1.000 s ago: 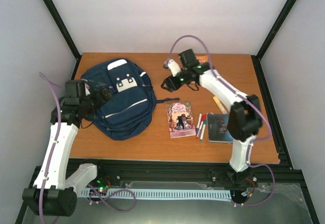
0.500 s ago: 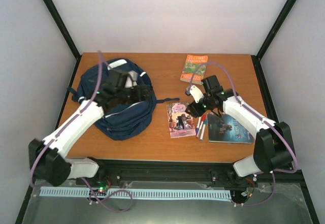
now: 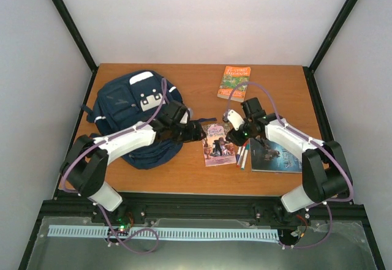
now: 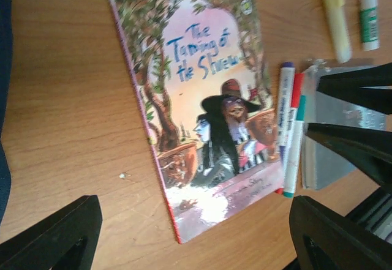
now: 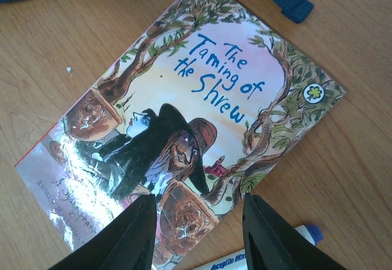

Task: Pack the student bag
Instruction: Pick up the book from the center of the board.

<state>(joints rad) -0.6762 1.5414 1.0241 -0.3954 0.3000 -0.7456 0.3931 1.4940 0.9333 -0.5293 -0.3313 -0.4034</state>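
Overhead, left gripper (image 4: 193,224) and right gripper (image 5: 199,224) hang spread over a glossy rectangular paperback (image 5: 184,105).

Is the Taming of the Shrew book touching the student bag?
Apart. The left wrist view shows bare wood between the student bag and the book.

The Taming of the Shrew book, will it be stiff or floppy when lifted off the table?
Probably floppy: the book looks like a thin paperback lying flat on the table. Its glossy cover shows glare, so it may slip when gripped.
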